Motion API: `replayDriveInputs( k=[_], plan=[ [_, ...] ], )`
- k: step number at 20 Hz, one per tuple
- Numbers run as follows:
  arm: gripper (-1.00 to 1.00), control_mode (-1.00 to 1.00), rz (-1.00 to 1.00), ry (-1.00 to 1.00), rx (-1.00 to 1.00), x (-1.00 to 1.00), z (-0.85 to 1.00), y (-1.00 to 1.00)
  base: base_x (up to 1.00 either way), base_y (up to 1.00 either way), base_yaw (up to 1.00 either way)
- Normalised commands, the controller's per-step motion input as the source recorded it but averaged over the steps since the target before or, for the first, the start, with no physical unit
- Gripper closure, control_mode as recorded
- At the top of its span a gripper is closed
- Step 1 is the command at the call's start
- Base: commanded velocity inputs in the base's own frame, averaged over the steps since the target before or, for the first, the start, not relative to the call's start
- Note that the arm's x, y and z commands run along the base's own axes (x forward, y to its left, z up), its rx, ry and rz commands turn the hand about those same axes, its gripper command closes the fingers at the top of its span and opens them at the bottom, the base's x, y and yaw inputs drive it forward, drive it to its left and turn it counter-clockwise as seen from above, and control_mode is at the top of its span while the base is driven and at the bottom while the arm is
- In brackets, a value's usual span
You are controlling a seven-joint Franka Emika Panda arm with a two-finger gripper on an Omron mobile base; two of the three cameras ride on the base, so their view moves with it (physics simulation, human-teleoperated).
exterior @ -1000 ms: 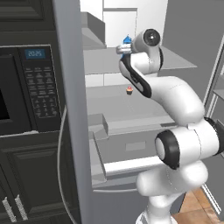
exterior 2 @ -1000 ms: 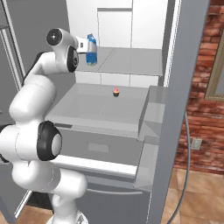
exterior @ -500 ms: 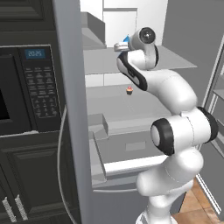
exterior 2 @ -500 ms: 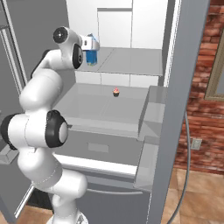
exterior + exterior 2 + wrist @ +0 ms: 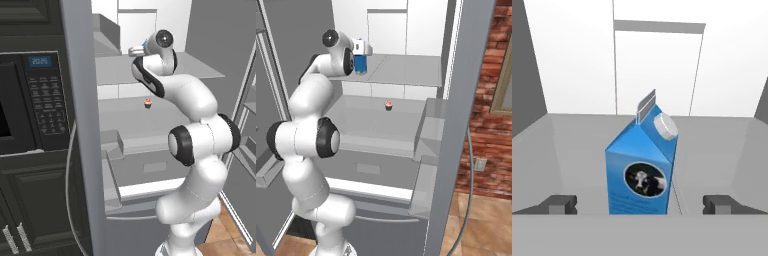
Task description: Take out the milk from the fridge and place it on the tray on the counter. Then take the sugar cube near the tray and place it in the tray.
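The milk [image 5: 641, 165] is a bright-blue carton with a white cap and a cow picture. It stands upright on the upper shelf [image 5: 406, 75] of the fridge. My gripper [image 5: 640, 204] is open. Its dark fingertips [image 5: 559, 202] sit low on either side of the carton, apart from it. From the right base view the gripper [image 5: 362, 54] reaches over the shelf's front edge, right at the milk [image 5: 360, 63]. In the left base view my hand [image 5: 136, 51] covers most of the carton. The tray, counter and sugar cube are out of view.
A small red-topped cupcake [image 5: 388, 105] sits on the lower shelf [image 5: 135, 125]. The fridge's tall grey door [image 5: 456, 125] hangs open on the right, another grey panel [image 5: 82, 125] on the left. A black microwave [image 5: 30, 100] is built in beside it. Brick wall [image 5: 491, 100] lies far right.
My arm has stretched further into the fridge, bringing the hand up to the milk carton on the upper shelf. The jaws stayed open; the carton has not moved.
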Motion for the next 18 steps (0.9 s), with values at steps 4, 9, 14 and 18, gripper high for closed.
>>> replayDriveInputs(
  k=[4,9,14,18],
  plan=[
    [-1.0,-1.0,0.01,0.0,0.0,0.24,0.0,-0.01,0.0,0.0,0.0],
    [-1.0,-1.0,0.0,0.0,0.0,0.19,0.0,0.0,0.0,0.0,0.0],
    [-1.0,-1.0,0.0,0.0,0.0,0.18,0.0,0.0,0.0,0.0,0.0],
    [-1.0,-1.0,0.0,0.0,0.0,0.1,0.0,0.0,0.0,0.0,0.0]
  ],
)
